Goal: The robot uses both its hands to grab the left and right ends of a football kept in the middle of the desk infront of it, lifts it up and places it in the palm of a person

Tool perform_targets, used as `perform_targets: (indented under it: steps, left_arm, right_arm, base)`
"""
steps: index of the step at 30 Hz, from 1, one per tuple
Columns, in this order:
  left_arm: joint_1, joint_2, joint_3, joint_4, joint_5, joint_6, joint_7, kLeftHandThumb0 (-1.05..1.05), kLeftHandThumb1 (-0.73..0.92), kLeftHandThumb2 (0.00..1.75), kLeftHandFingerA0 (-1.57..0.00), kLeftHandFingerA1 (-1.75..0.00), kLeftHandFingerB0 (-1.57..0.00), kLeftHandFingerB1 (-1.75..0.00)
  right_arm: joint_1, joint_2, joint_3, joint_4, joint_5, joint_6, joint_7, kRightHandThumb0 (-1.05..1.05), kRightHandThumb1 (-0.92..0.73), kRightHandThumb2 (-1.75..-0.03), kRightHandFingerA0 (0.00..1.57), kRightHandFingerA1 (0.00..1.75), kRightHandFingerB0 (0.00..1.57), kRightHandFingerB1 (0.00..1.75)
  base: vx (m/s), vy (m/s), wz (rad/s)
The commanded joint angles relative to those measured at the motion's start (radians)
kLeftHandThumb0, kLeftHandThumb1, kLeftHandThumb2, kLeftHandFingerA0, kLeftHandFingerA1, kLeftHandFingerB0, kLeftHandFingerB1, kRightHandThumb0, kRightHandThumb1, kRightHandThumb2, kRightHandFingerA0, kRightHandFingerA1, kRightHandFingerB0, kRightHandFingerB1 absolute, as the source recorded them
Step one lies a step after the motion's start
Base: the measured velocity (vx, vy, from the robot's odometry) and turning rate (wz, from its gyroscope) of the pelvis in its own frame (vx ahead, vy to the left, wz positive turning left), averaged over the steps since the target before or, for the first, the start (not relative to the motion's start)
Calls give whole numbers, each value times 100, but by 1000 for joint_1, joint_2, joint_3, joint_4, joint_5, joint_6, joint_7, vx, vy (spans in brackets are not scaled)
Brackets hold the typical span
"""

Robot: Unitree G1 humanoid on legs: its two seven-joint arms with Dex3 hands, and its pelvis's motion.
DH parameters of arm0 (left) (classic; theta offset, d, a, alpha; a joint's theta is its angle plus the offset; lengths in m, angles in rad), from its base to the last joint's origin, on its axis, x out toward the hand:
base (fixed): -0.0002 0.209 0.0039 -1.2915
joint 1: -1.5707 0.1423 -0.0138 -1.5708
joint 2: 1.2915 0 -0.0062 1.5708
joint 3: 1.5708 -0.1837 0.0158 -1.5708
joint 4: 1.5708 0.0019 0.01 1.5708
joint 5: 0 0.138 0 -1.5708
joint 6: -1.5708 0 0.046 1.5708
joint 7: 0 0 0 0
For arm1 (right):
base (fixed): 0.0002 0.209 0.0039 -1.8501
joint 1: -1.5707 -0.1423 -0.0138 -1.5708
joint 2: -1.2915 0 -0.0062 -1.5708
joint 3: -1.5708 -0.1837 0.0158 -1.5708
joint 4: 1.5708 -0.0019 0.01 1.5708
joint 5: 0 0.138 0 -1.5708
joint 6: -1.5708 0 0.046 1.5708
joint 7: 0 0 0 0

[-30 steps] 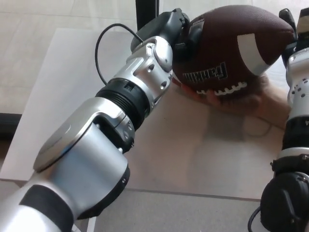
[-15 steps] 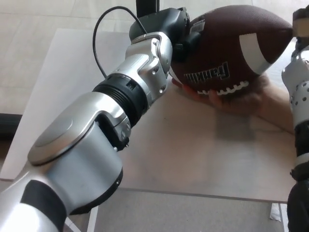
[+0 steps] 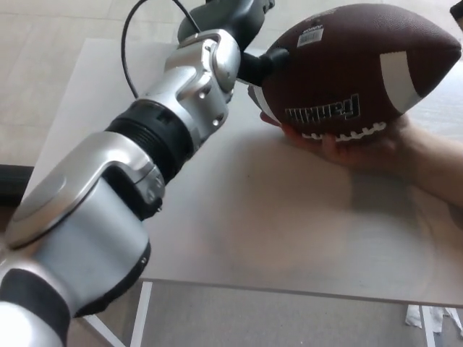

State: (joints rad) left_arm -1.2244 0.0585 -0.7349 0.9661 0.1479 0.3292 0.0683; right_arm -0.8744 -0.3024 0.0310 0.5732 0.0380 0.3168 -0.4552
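Looking down, we see the brown leather football (image 3: 354, 79) resting in a person's upturned palm (image 3: 347, 148) above the pale desk (image 3: 289, 217), our black left hand (image 3: 249, 43) at its end, finger state unclear

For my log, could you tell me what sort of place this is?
Probably an indoor lab or test room: a plain white desk, a light tiled floor, and a person's hand taking the football.
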Motion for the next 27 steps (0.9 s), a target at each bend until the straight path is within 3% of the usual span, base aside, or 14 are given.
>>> perform_targets:
  steps: [1,7,8,9,12,13,16,17,20,21,22,23,24,27]
  left_arm:
    - [185,439,407,-576,-68,-76,-94,-72,58,97,0,-36,0,-31]
    - [232,568,605,-723,-127,-65,-153,-71,58,97,0,-36,0,-33]
    - [252,608,690,-803,-173,-13,-193,-67,78,67,-1,-36,-5,-30]
    - [280,639,771,-882,-215,41,-224,-74,59,100,0,-37,-2,-33]
    - [388,678,1032,-1080,-337,172,-271,-77,65,106,0,-31,0,-30]
    - [448,659,1163,-1179,-384,221,-265,-73,80,64,0,-43,-11,-34]
    - [728,557,1606,-1571,-536,363,-313,-80,76,64,-2,-49,-11,-36]
    - [857,519,1700,-1654,-573,323,-349,-79,58,100,-2,-48,-6,-41]
    - [1321,359,1882,-1804,-713,54,-427,-82,62,104,0,-49,-9,-34]
    - [1625,186,1866,-1814,-734,-241,-469,-84,64,102,-6,-57,-3,-34]
    - [1784,91,1838,-1804,-741,-395,-502,-83,63,102,-9,-59,-4,-35]
    - [1854,52,1817,-1793,-750,-454,-519,-83,63,102,-9,-59,-4,-35]
    - [1942,-3,1781,-1765,-752,-546,-542,-82,83,65,-9,-60,-5,-32]
    - [2113,-105,1692,-1613,-739,-743,-601,-76,81,65,-7,-62,-6,-33]
  right_arm:
    - [-86,-466,285,-343,-497,104,355,-105,-92,-84,0,0,0,0]
    - [-73,-544,271,-465,-471,113,405,-104,-92,-91,0,0,0,0]
    - [-59,-567,253,-518,-463,107,413,-105,-92,-85,0,0,0,0]
    - [-32,-596,225,-578,-439,101,430,-104,-92,-88,0,0,0,0]
    - [93,-692,114,-770,-377,88,460,-103,-92,-89,0,0,0,0]
    - [161,-717,45,-841,-346,69,465,-104,-85,-96,0,0,0,0]
    - [483,-674,-276,-1149,-251,28,510,-104,-75,-100,0,0,0,2]
    - [579,-624,-365,-1236,-238,17,540,-105,-80,-121,0,22,0,6]
    - [839,-442,-574,-1429,-151,-101,598,-98,-75,-115,0,20,3,6]
    - [1047,-297,-638,-1525,-105,-215,592,-89,-88,-74,0,0,0,24]
    - [1172,-221,-660,-1566,-93,-290,584,-95,-73,-111,0,16,4,11]
    - [1235,-189,-666,-1576,-91,-333,575,-95,-73,-111,0,16,4,11]
    - [1334,-141,-649,-1568,-99,-410,541,-99,-76,-112,0,12,6,12]
    - [1591,-36,-614,-1456,-155,-599,438,-87,-70,-106,0,19,7,25]
  base:
    - [0,0,0]
    - [0,0,0]
    - [0,0,0]
    - [0,0,0]
    - [0,0,0]
    - [0,0,0]
    - [0,0,0]
    - [0,0,0]
    - [0,0,0]
    - [0,0,0]
    - [0,0,0]
    - [0,0,0]
    - [0,0,0]
    - [0,0,0]
